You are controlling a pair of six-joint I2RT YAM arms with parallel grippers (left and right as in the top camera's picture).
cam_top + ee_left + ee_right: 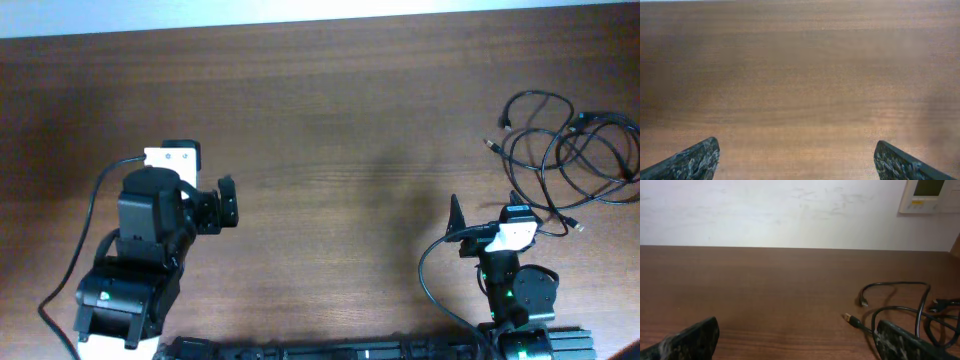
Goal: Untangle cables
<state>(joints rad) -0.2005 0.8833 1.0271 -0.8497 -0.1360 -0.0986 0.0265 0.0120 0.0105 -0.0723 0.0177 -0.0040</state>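
Note:
The cables (570, 150) lie as a loose tangle of thin black loops at the far right of the wooden table (330, 120). In the right wrist view the cables (900, 284) show at the right, with a metallic USB plug (852, 320) and a smaller plug (863, 301) at their left edge. My right gripper (797, 330) is open and empty. Its right finger covers part of the nearest cable, which lies beyond it. In the overhead view the right gripper (485, 212) sits just short of the tangle. My left gripper (232, 203) is far to the left, and the left wrist view shows it (796, 150) open over bare wood.
A white wall (790, 210) with a wall panel (930, 195) rises behind the table's far edge. Both arm bases stand at the near edge, left (130, 290) and right (520, 300). Thicker arm wiring (435, 270) loops beside the right base.

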